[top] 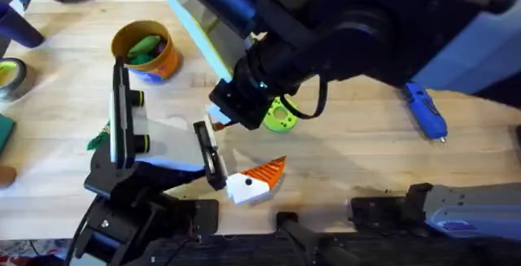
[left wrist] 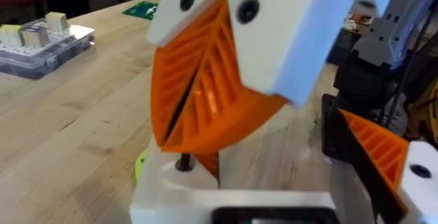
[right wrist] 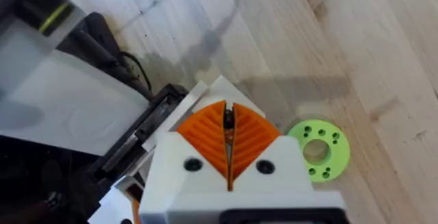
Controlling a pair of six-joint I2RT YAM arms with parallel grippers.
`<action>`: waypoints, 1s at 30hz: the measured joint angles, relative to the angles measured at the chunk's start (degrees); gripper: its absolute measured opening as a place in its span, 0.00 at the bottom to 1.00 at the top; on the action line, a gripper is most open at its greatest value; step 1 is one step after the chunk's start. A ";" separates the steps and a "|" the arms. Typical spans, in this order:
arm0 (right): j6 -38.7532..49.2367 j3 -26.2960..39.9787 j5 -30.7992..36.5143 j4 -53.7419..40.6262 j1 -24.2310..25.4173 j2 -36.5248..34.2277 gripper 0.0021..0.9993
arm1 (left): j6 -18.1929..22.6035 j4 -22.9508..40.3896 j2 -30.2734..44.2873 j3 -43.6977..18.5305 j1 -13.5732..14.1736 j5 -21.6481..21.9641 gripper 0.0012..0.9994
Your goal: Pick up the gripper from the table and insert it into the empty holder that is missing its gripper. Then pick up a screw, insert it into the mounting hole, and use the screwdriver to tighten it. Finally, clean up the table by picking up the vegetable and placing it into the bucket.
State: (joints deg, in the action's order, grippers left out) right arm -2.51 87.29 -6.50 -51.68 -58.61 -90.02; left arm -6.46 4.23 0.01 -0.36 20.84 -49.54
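Right claw: the right gripper (top: 221, 119) is in over the middle of the table, right at the far end of the crossbar (top: 210, 154). Orange pads are pressed together, with a small dark sliver in the seam that I can't identify.
Right wrist view: pads (right wrist: 205, 131) meet in one thin line, and the green disc (right wrist: 316, 150) with its ring of holes lies just beside them.
Left wrist view: same closed pads from the side, tips down over a white block (left wrist: 233, 200), where a short dark pin stands in a hole.
The gripper: it is mounted at the crossbar's near end (top: 259, 180), long axis diagonal, orange tip pointing away and right.
Holder: white body (top: 163, 144), at the left.
Overhead extras: screwdriver (top: 426, 111) far right, tip toward the near edge; bucket (top: 159, 69) far left, something green inside it.
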 joint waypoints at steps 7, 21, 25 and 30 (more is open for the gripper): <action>-0.02 0.46 0.00 0.61 0.01 -1.16 0.00 | -0.26 0.02 0.00 0.00 0.00 -0.09 0.99; -0.02 0.55 1.77 0.72 -0.11 -2.16 0.00 | -0.42 0.07 0.04 0.00 -0.04 -0.26 0.99; 0.03 0.57 1.91 0.68 -0.11 -2.16 0.08 | -0.40 0.05 0.05 0.00 -0.04 -0.26 0.99; 0.11 0.57 3.39 0.43 0.04 -2.10 0.63 | -0.35 0.04 0.04 0.00 -0.04 -0.34 0.99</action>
State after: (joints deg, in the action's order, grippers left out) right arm -2.40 87.85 -3.11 -51.24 -58.56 -92.12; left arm -6.81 4.27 0.05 -0.36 20.80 -49.87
